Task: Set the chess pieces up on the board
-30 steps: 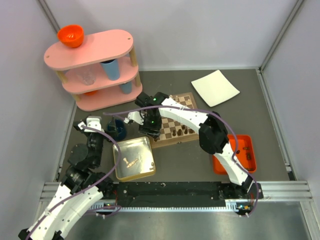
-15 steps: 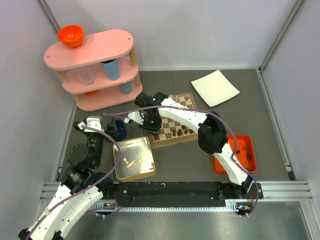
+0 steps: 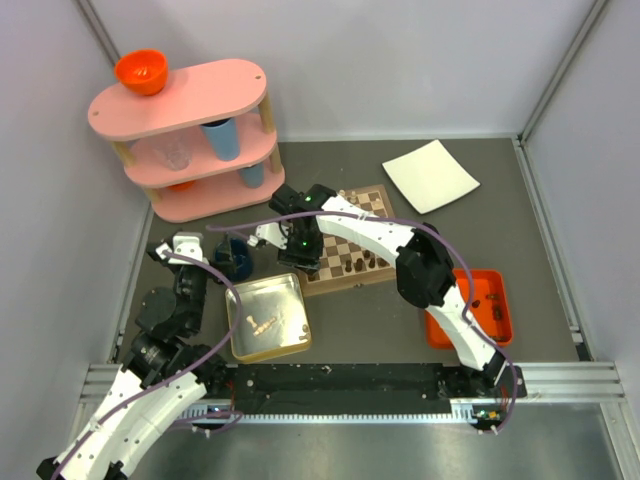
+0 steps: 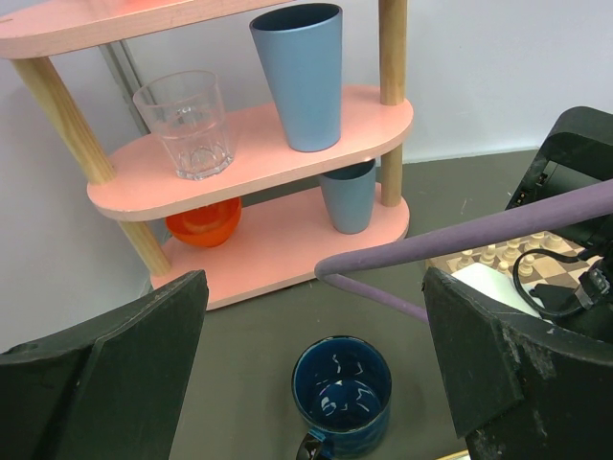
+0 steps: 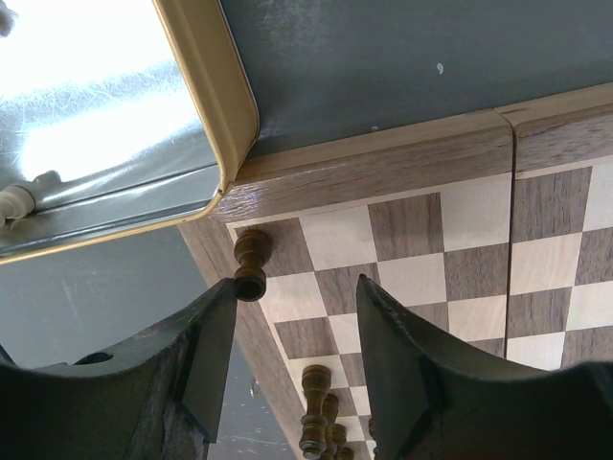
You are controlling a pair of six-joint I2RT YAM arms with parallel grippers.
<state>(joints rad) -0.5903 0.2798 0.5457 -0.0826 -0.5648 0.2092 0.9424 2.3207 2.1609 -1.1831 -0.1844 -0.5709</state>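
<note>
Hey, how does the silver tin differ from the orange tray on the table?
The tin is shiny silver with a gold rim; the tray is plain orange. The tin holds a few pale pieces; the tray holds a few dark pieces. The tin lies in full view left of the board; the tray lies to its right, partly under the right arm. Both are shallow, roughly square, and flat on the table.
</note>
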